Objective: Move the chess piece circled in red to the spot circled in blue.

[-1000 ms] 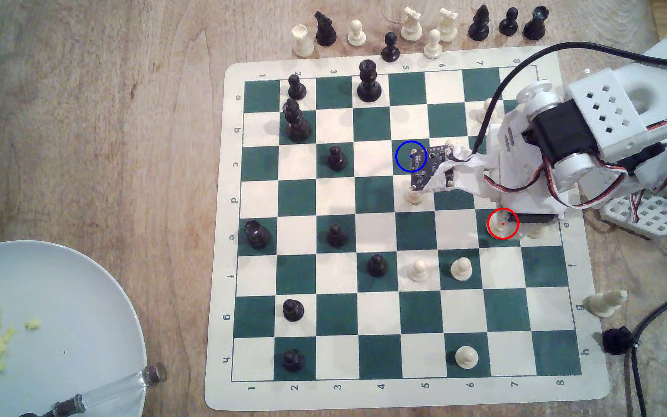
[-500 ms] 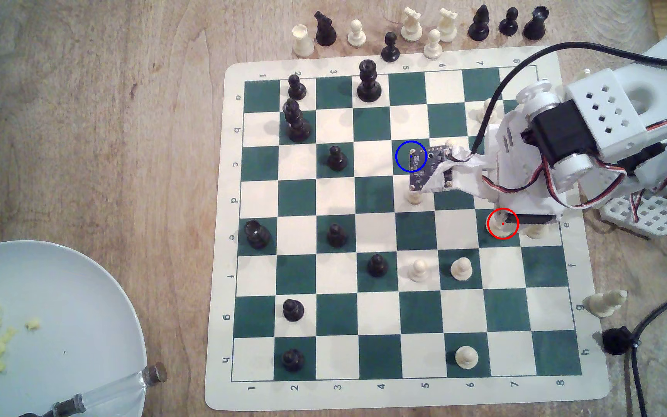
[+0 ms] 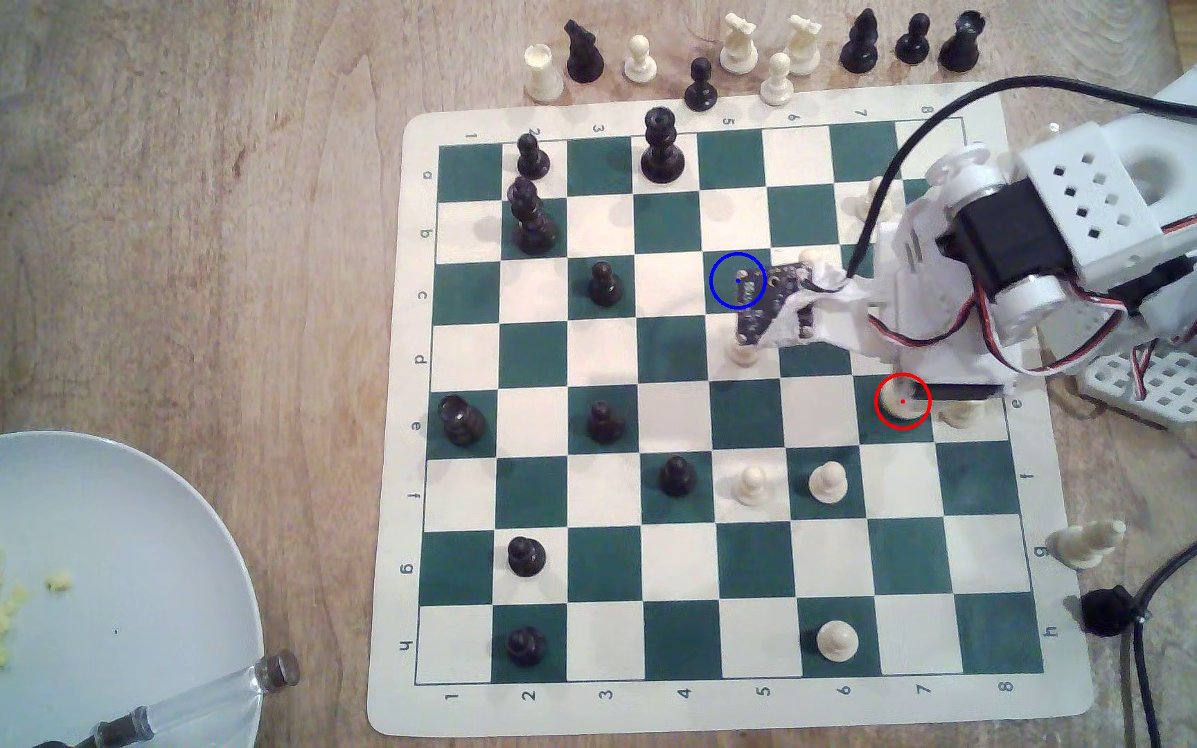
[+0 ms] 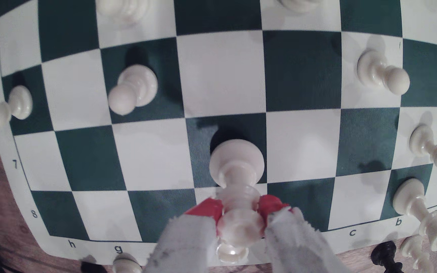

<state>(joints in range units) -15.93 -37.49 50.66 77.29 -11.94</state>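
Wrist view: hand (image 4: 241, 210) closed on the slim neck of the tall white piece (image 4: 235, 160), red pads (image 4: 207, 208) pressing either side, base just ahead of the fingertips over a green square.

Exterior view: same piece (image 3: 898, 399) inside the red ring. Blue-ringed square (image 3: 724, 277) well ahead of the hand, a white pawn (image 3: 743, 352) near the path. Likely trouble: slipping or swinging from so narrow a grip, clipping that pawn if carried low. Against half a second ago: dark rim under the base, perhaps just lifting.
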